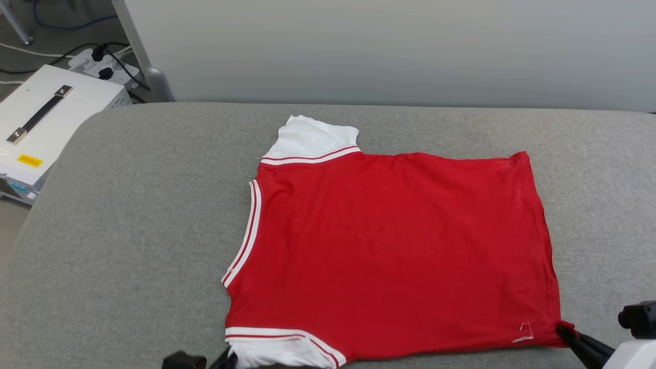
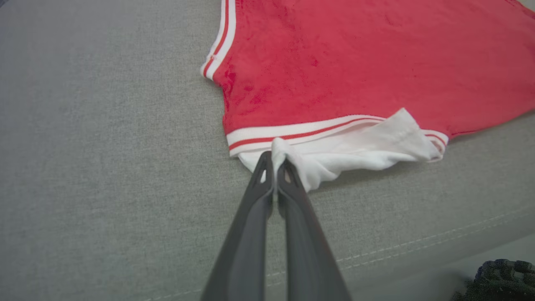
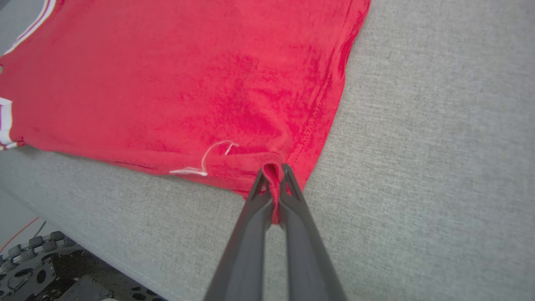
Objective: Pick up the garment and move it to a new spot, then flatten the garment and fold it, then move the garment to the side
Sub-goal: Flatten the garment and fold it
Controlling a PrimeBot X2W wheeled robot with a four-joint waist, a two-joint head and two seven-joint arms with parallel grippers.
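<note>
- Garment (image 1: 389,246) is pinched at two places along its near edge. It lies spread flat, plain red face up, on the grey cloth-covered tabletop (image 1: 128,230).
- Left end effector (image 2: 276,161): fingers pressed together on a bunched bit of the garment's near white sleeve (image 2: 355,150), just below the red-and-white striped trim (image 2: 292,133).
- Right end effector (image 3: 273,171): fingers pressed together on the garment's near hem corner, with a small fold of red cloth caught between the tips.
- Loose white thread (image 3: 205,165) lies on the red cloth just beside that pinched corner.
- Striped neckline (image 1: 245,238) runs along the garment's left edge.
- Second white sleeve (image 1: 312,138) sticks out flat from the garment's far edge.
- Pale wall panel (image 1: 389,51) stands beyond the garment's far edge.
- White box (image 1: 46,118) with a black handle sits well off the garment's far-left, below the tabletop. A power strip (image 1: 102,64) with cables plugged in lies just past it.
</note>
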